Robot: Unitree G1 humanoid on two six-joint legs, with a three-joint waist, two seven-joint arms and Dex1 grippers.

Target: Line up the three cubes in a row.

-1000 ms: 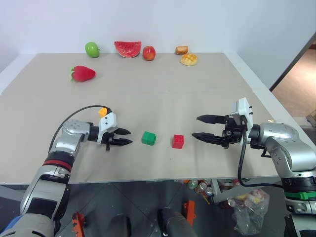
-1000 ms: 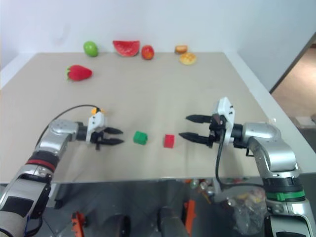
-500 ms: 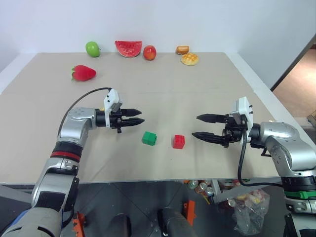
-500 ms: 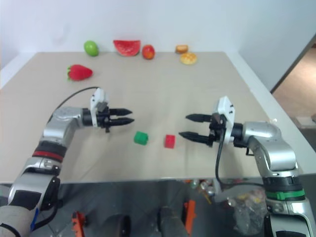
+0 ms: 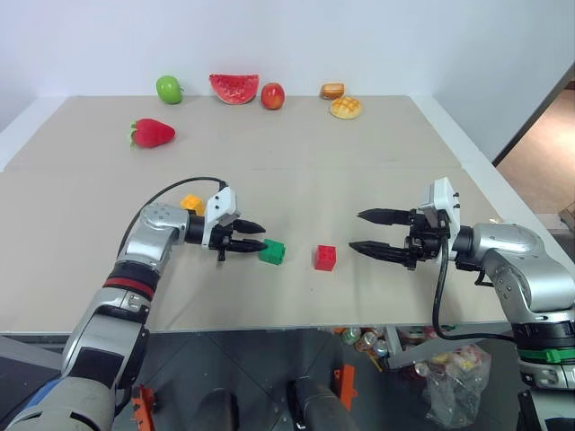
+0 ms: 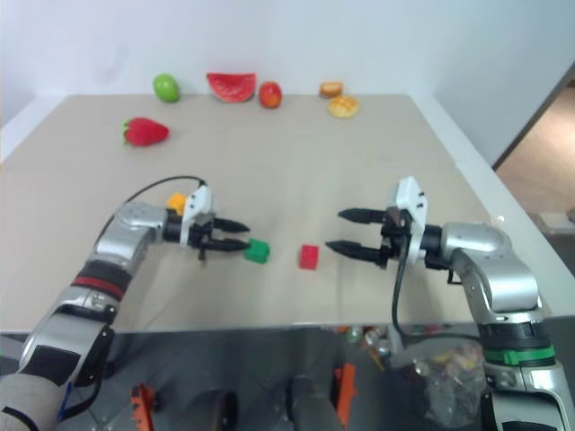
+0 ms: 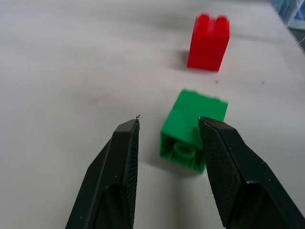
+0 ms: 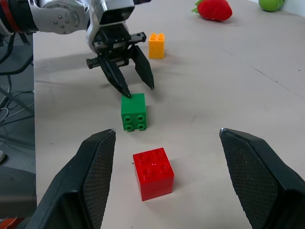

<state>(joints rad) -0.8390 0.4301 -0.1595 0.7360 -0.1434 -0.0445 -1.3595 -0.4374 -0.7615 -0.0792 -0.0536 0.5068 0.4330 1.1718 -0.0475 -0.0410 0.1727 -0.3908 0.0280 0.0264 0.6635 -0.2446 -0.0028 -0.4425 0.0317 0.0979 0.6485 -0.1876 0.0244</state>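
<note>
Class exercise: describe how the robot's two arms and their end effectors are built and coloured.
Both arms have silver-grey metal shells with black joints. The left arm carries a red band, the right arm a green one. Each black two-fingered end effector, left and right, sits on a white wrist block, fed by a looping black cable.

Left pincer (image 8: 136, 81) tips at green cube (image 8: 133, 111) — red cube (image 8: 153, 172) to the right, yellow-orange cube (image 8: 157, 45) behind; strawberry (image 8: 214, 9) far back on surface (image 8: 228, 86).
</note>
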